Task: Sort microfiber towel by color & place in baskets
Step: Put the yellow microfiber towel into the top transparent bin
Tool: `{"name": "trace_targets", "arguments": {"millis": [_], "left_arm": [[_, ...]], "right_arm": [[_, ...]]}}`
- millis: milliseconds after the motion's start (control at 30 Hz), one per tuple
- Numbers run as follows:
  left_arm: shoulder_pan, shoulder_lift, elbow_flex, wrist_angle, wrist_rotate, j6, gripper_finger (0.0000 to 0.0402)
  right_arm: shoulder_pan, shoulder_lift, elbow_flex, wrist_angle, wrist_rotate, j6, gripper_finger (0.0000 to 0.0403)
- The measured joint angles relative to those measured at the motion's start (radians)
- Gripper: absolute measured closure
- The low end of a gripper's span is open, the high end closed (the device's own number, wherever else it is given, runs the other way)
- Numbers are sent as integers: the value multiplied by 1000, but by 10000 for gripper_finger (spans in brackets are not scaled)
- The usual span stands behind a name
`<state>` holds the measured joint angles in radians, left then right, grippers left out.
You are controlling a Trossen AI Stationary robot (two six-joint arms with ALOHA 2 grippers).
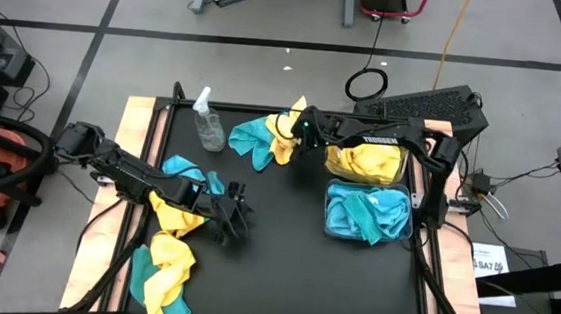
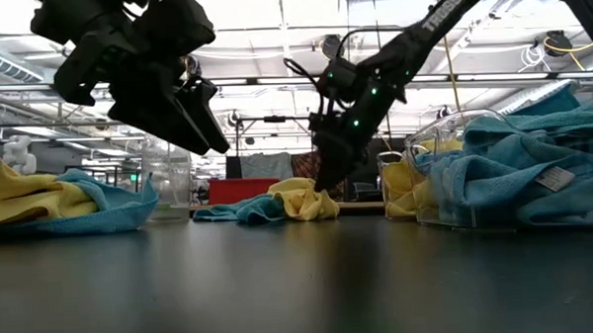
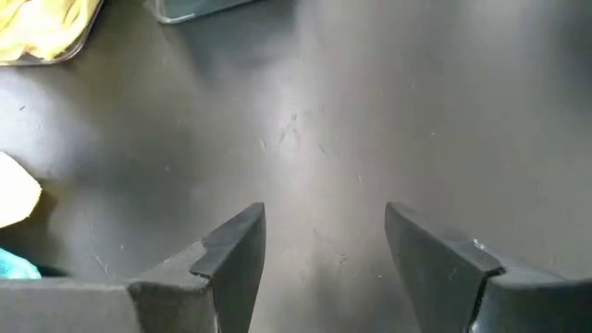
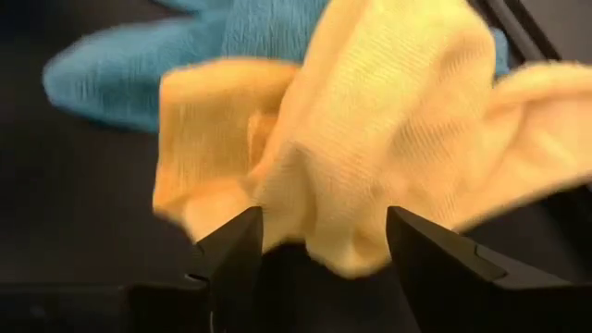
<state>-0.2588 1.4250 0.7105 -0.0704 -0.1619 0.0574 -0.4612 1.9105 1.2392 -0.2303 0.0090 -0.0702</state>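
Right gripper (image 4: 319,245) hung low over yellow towel (image 1: 287,139) at table's far middle, jaws spread, cloth edge directly ahead between fingers, nothing pinched yet. Blue towel (image 1: 249,140) touched it on left. Yellow basket (image 1: 364,164) just right. Left gripper (image 1: 237,217) spread, empty, farther off.

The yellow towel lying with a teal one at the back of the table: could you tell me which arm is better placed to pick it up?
The right. Its gripper is open right over the yellow towel; the left gripper hangs open above bare table.
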Motion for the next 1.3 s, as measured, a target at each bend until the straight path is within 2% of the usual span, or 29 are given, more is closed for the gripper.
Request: {"name": "trace_targets", "arguments": {"millis": [100,367,467,567,733,800,1067,1300], "left_arm": [[0,0,0,5,-1,-1,173],[-1,0,0,11,-3,-20,173],[-1,0,0,22,-3,-21,173],[-1,0,0,52,-4,-18,173],[-1,0,0,55,-4,-25,173],[-1,0,0,55,-4,-27,173],[-3,0,0,54,-4,-27,173],[-3,0,0,54,-28,-26,173]], "right_arm": [[-14,19,0,55,-61,7,179],[-17,25,1,96,-70,-3,181],[-17,36,2,104,-92,-3,200],[-17,58,1,95,-94,4,241],[-14,69,2,93,-94,0,365],[-10,64,2,90,-92,-11,391],[17,-55,3,42,-80,-30,400],[58,-263,3,-52,5,-73,402]]}}
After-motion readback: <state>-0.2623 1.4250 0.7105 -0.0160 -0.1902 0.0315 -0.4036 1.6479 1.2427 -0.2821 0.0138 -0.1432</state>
